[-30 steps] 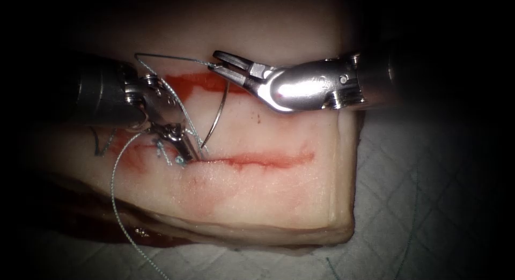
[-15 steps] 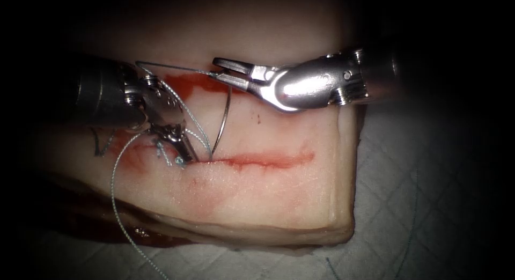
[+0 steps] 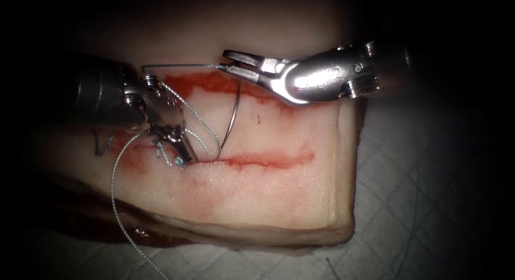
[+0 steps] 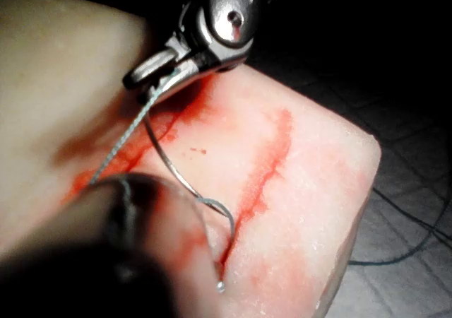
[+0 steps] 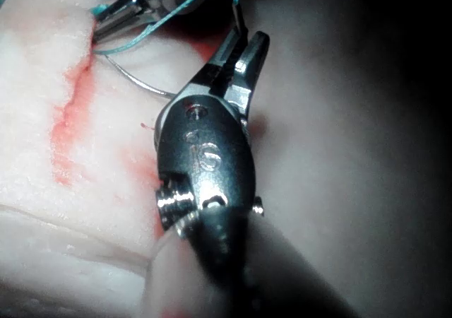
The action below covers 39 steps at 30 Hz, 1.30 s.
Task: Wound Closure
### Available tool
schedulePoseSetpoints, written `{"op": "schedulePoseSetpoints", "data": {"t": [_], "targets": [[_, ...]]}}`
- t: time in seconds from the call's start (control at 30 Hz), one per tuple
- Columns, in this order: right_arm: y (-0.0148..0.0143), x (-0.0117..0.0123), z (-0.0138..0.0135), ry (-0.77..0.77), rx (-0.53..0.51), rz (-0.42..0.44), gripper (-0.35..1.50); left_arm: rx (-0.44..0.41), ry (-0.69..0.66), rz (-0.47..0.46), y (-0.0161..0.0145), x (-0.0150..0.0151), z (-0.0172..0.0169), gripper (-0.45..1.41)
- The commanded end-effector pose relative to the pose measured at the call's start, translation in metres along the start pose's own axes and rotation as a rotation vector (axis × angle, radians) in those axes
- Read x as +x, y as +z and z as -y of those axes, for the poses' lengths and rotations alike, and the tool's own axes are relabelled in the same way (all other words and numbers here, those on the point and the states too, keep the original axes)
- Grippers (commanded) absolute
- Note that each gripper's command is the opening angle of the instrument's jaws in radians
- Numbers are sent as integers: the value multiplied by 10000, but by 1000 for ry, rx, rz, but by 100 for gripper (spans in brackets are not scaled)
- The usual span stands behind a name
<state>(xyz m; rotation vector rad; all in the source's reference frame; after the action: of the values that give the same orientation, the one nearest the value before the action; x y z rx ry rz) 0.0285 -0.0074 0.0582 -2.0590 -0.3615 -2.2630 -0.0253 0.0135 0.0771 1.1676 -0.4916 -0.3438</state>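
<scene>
right tool (image 3: 232, 61) has its jaws closed on the needle (image 3: 234, 113) at its thread end, by the red-smeared line beyond the cut, where the thread (image 3: 177, 65) runs off leftward from the jaws. from that grip the needle's curve hangs toward the near edge, its long axis running roughly across the tissue from far to near, bowed toward the right edge, and its point comes down at the left end of the cut (image 3: 268, 160). whether the point sits in the tissue or only rests against it i cannot tell.

left tool (image 3: 185, 151) lies just beside that point, its jaws down at the cut's left end next to the earlier stitches (image 3: 163, 151); what they hold, if anything, i cannot tell. so the left tool is the nearer one to the needle's tip, the right to its tail. red fluid (image 3: 204, 81) smears the tissue under the right tool.
</scene>
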Motion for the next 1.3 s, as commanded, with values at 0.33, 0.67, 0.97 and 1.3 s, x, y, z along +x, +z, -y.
{"op": "schedulePoseSetpoints", "data": {"t": [0.33, 0.67, 0.97, 1.3], "targets": [[1, 5, 2, -4, -11, -1, -35, 0, -4, 0, 3, -4, -4, -45], [6, -2, 2, -88, -7, -2, -35, 1, -3, -1, 3, -4, -4, -45], [11, -29, 23, -270, 88, -31, -35, 2, -3, -1, 2, -4, -3, -45], [9, -8, -11, 30, 22, -39, -35, 3, -8, -2, 3, -4, -2, -45]]}}
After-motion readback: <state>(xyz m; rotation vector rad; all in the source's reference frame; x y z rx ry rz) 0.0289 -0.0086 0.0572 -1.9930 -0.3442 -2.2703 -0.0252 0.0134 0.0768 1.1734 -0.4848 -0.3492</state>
